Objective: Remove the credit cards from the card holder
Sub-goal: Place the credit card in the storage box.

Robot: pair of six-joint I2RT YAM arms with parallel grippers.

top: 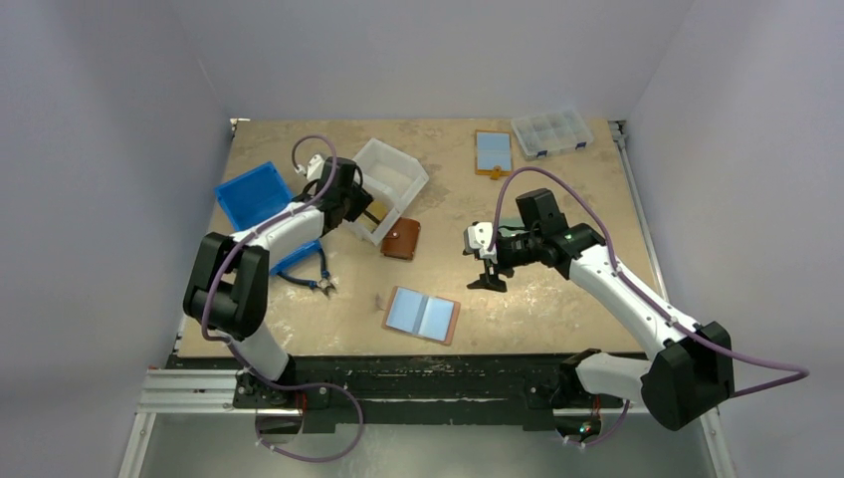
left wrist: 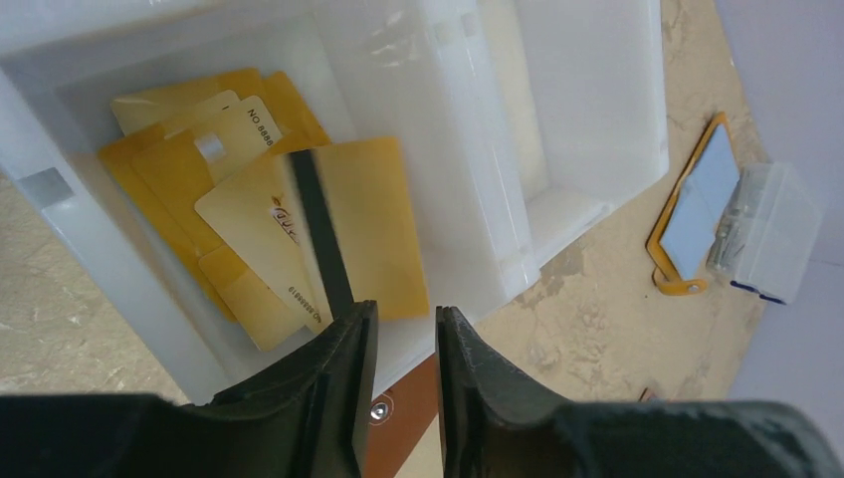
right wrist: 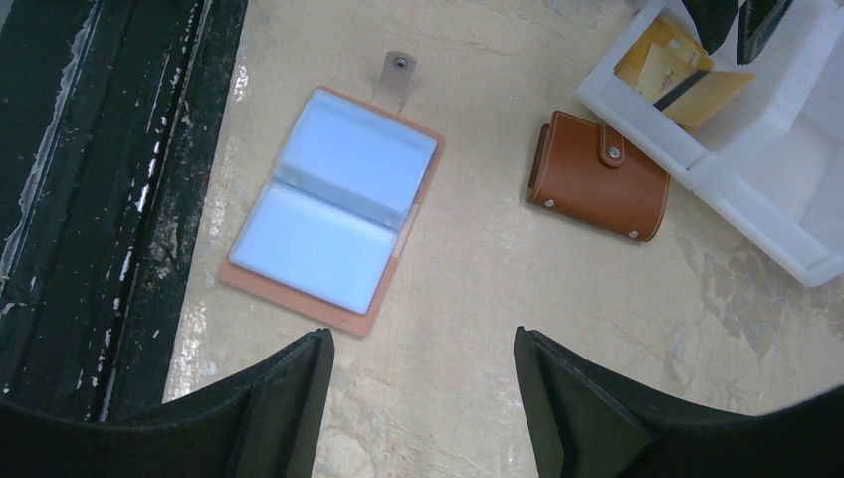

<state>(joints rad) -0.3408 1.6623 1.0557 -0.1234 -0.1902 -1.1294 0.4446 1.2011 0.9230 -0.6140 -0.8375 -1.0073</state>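
The white bin sits toward the back of the tabletop and has two compartments. The credit cards are gold. They lie in a loose overlapping pile in the bin's near compartment. One shows its dark stripe, another reads "NO 8888".

The left pincer hangs over that compartment's near wall. Its fingers are parted by a narrow gap w/ nothing btwn them, and it isn't touching the cards.

A brown card holder, snapped shut, lies just beside the bin's near corner. An open card holder lies well apart from the bin, on the near side. It's spread flat w/ light-blue panels facing up and its snap tab sticking out.

The right pincer hovers above bare tabletop, near-right of the bin. It is released, jaws wide apart, empty.

A third card holder, also open w/ a blue panel up, lies to the bin's right toward the back. Just beside it is a clear divided box.

A blue bin stands left of the white bin. Blue-handled pliers lie near-left of the white bin, by the left arm.
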